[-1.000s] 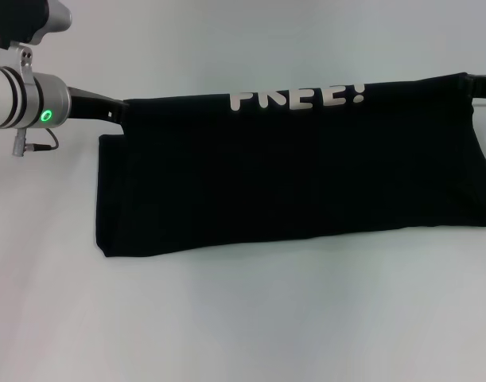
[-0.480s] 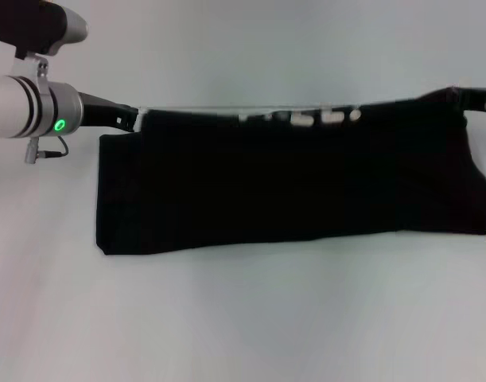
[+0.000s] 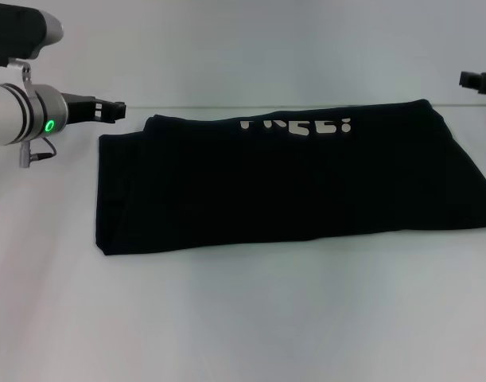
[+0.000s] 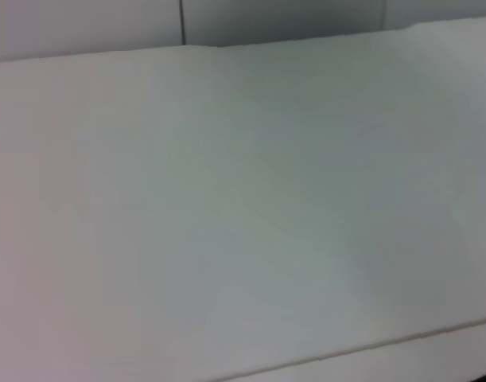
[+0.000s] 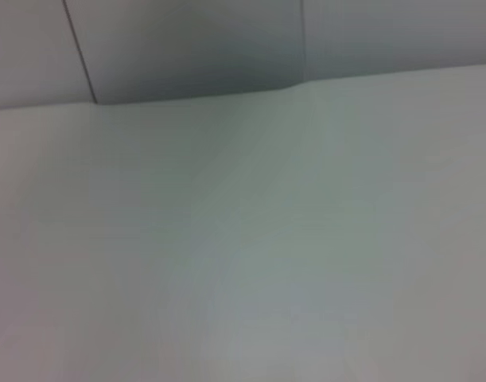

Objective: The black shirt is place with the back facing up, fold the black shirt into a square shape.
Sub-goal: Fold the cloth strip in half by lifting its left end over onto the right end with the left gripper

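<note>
The head view looks forward and down from above onto the white table (image 3: 243, 318), far enough off to take in the whole folded black shirt (image 3: 290, 183), with the left arm at one edge and the right arm at the other. Each wrist view sits close over bare table (image 4: 243, 223), facing toward a paneled wall beyond its far edge. All three views share the table surface (image 5: 243, 255) and the wall behind it.

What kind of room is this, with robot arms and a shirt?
Probably a robot test room or lab. A plain white table holds only the black shirt, with the left gripper and right gripper beside it and bare wall panels behind.
</note>
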You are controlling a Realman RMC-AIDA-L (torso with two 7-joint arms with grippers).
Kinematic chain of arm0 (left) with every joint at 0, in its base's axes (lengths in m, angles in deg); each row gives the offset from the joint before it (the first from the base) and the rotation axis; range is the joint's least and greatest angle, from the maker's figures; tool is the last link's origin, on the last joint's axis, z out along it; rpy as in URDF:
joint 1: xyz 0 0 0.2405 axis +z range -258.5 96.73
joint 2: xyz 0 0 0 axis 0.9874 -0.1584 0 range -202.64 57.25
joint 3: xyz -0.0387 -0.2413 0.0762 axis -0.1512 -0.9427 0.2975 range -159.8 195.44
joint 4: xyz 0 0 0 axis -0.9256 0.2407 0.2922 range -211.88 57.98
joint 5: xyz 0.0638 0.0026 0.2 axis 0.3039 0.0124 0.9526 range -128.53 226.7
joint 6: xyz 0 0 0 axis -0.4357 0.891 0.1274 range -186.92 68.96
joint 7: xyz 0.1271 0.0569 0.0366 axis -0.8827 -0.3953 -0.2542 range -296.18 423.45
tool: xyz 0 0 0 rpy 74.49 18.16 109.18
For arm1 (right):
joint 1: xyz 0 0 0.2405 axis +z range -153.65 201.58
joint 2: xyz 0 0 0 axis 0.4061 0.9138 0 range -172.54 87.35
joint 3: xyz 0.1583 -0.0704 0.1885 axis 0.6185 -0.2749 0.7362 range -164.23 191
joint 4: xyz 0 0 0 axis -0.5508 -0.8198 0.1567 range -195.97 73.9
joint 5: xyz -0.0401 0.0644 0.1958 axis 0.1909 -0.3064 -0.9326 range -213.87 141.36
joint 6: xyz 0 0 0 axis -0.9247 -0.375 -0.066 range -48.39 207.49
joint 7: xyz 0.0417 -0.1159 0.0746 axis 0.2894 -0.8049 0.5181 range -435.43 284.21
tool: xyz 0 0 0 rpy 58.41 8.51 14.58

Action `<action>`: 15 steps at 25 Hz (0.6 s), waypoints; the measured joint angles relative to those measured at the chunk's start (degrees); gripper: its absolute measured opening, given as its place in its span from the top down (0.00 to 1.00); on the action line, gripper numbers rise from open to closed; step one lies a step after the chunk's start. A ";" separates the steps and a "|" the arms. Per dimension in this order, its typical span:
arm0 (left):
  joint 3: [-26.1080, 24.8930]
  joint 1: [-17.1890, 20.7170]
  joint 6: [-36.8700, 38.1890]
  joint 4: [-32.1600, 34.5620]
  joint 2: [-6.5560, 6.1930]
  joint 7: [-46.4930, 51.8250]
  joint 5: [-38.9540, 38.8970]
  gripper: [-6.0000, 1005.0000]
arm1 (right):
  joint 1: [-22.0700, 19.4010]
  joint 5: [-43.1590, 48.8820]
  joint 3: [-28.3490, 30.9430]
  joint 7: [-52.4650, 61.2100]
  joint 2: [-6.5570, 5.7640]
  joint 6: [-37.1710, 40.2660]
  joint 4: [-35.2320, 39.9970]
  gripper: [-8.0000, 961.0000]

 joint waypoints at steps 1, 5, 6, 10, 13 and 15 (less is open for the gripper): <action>-0.11 0.04 0.46 0.22 -0.09 0.91 0.00 0.66 | 0.03 0.01 -0.07 0.90 -0.41 0.93 0.04 0.60; -0.13 0.80 6.95 2.01 -0.96 5.71 0.03 0.58 | -0.43 0.30 -1.26 5.66 -2.24 8.14 0.49 0.44; -0.13 1.22 10.20 2.98 -1.15 6.74 0.00 0.50 | -0.83 0.33 -2.08 7.27 -2.64 10.66 1.09 0.38; -0.43 3.75 26.32 9.41 -1.49 10.34 -0.18 0.28 | -3.12 0.27 -4.11 11.45 -2.96 22.54 5.11 0.26; -0.80 5.84 37.27 14.12 -1.50 11.19 -1.31 0.18 | -4.86 -0.60 -3.87 11.56 -2.28 29.27 7.91 0.23; -0.93 7.24 44.42 16.55 -1.74 11.21 -2.58 0.13 | -5.91 -1.78 -3.84 11.27 -1.89 32.25 8.81 0.23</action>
